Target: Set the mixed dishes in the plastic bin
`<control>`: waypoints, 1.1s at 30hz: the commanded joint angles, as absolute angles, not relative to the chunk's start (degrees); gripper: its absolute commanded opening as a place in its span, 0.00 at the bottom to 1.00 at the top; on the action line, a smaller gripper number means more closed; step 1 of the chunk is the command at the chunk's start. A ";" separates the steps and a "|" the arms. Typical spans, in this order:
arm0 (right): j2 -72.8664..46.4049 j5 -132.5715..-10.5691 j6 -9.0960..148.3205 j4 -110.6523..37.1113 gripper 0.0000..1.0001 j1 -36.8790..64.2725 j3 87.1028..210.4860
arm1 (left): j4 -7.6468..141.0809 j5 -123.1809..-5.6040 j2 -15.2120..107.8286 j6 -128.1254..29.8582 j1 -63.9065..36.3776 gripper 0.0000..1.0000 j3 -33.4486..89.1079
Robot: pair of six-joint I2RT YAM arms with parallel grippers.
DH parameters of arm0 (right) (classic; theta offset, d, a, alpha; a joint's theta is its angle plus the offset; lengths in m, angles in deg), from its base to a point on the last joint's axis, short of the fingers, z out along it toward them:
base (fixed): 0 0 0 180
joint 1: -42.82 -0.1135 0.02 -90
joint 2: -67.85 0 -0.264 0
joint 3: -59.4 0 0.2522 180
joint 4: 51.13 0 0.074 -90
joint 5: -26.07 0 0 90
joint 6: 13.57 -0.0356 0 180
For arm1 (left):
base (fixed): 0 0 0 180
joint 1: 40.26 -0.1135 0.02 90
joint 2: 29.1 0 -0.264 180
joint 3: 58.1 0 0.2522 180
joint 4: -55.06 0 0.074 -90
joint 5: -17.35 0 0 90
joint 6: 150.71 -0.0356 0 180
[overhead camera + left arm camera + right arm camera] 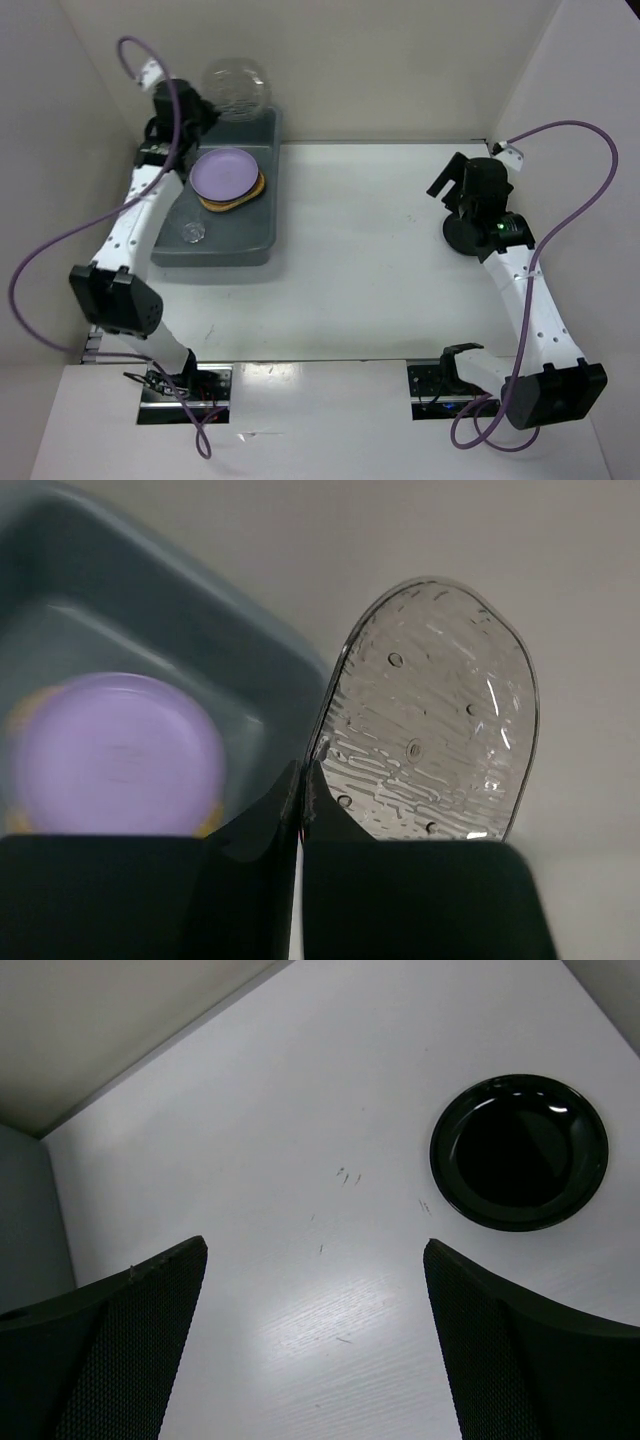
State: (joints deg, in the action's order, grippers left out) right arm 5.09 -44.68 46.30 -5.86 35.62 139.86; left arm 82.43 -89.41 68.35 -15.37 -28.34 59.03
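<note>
Currently, the translucent dish (430,710) is pinched by its edge in the clenched left end effector (303,772), above the far rim of the bin (250,240). The right end effector (315,1290) is spread wide near the black dish (518,1152). If released here, the translucent dish may land outside the bin.

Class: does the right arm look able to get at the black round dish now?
Probably yes: the right end effector is open, the black round dish lies near it, nothing between.

The black round dish (455,240) is largely hidden by the right arm (525,290), and the lavender round plate (115,755) is blurred.
</note>
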 commanded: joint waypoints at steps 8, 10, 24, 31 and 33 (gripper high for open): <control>4.48 -42.31 47.51 -5.73 0.94 35.70 139.25 | 85.78 -90.33 61.95 -20.01 -43.95 0.00 39.24; 3.96 -42.31 47.51 -5.73 0.94 35.70 139.25 | 86.31 -90.32 64.58 -20.64 -43.96 0.00 39.24; 4.48 -40.20 47.51 -4.58 0.95 35.70 139.25 | 83.34 -86.36 82.52 -19.32 -43.96 0.06 44.25; 4.48 -40.20 48.04 -4.58 0.95 35.70 139.25 | 81.65 -85.31 87.35 -17.56 -43.96 0.27 49.60; 3.87 -40.20 48.04 -4.58 0.95 35.70 139.25 | 81.65 -85.31 89.11 -17.56 -43.96 0.63 53.64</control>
State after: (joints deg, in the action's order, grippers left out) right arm 3.91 -41.84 47.15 -4.96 35.62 139.40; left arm 84.55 -85.89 87.10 -18.47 -44.10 48.39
